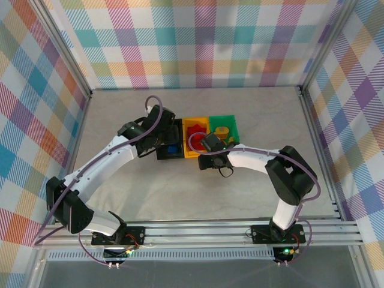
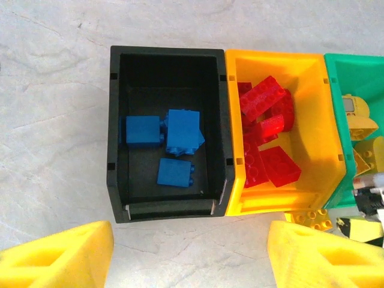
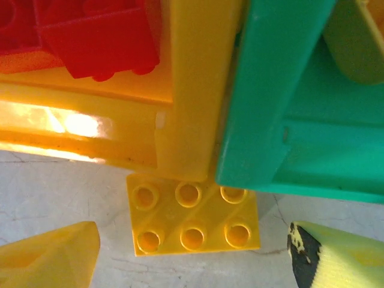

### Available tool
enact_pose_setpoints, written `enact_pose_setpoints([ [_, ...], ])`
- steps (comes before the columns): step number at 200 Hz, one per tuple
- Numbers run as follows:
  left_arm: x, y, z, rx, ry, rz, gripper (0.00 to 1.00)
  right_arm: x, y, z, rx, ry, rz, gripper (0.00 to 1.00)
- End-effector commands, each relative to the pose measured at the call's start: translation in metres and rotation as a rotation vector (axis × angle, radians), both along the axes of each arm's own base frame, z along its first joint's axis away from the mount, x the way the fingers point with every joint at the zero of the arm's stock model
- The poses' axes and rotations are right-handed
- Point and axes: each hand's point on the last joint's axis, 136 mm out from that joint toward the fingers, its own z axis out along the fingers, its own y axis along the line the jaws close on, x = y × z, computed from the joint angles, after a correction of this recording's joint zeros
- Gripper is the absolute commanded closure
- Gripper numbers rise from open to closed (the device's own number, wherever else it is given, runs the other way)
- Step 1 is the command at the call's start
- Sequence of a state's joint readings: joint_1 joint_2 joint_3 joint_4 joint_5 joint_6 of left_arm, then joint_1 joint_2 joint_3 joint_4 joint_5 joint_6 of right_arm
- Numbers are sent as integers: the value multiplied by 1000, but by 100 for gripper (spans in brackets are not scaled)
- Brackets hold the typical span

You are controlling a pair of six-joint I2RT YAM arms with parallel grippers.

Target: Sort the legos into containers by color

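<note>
**Yellow fingertips astride a six-stud brick**

Closest to my right wrist lens are my own yellow fingers (image 3: 54, 255), spread wide at 7 and 5 o'clock. My right gripper (image 3: 192, 267) is open and grips nothing. Between the fingers, toward 6 o'clock, lies a flat yellow-orange lego (image 3: 193, 219) with two rows of three studs facing up. It rests on the grey marbled table (image 3: 60, 180). Its far edge is tucked against the foot of the yellow-orange bin (image 3: 192, 90), right where that bin meets the green bin (image 3: 270, 90).

My left gripper (image 2: 191, 258) hangs over the row, its fingers likewise apart and empty. Its camera looks down into the bins. The black bin (image 2: 117, 138) at 9 o'clock holds blue legos (image 2: 174, 135). Red legos (image 2: 267, 138) are heaped in the yellow-orange bin. Yellow pieces (image 2: 360, 120) lie in the green bin at 3 o'clock. There the loose brick is a small patch at 5 o'clock, while the right wrist view gives its studs and its seat up close.

From above, both my arms meet at the row of bins mid-table.
</note>
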State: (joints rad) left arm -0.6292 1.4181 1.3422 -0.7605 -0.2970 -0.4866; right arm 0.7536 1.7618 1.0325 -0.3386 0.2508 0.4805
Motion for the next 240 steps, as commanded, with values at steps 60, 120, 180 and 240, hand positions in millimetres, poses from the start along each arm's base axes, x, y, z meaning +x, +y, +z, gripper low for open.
enact_pose_setpoints([
  [60,-11,10,9,-30,-5,19,31,13,8,-7,-25,-29,-29,28],
  [120,-12,8,9,-42,-1,13,31,11,7,-12,-41,-20,-31,35],
  [180,-14,12,11,-39,-7,23,30,5,1,-8,-68,-20,-29,56],
  [240,-16,9,13,-60,-8,15,29,-11,-13,28,-42,-52,-25,58],
])
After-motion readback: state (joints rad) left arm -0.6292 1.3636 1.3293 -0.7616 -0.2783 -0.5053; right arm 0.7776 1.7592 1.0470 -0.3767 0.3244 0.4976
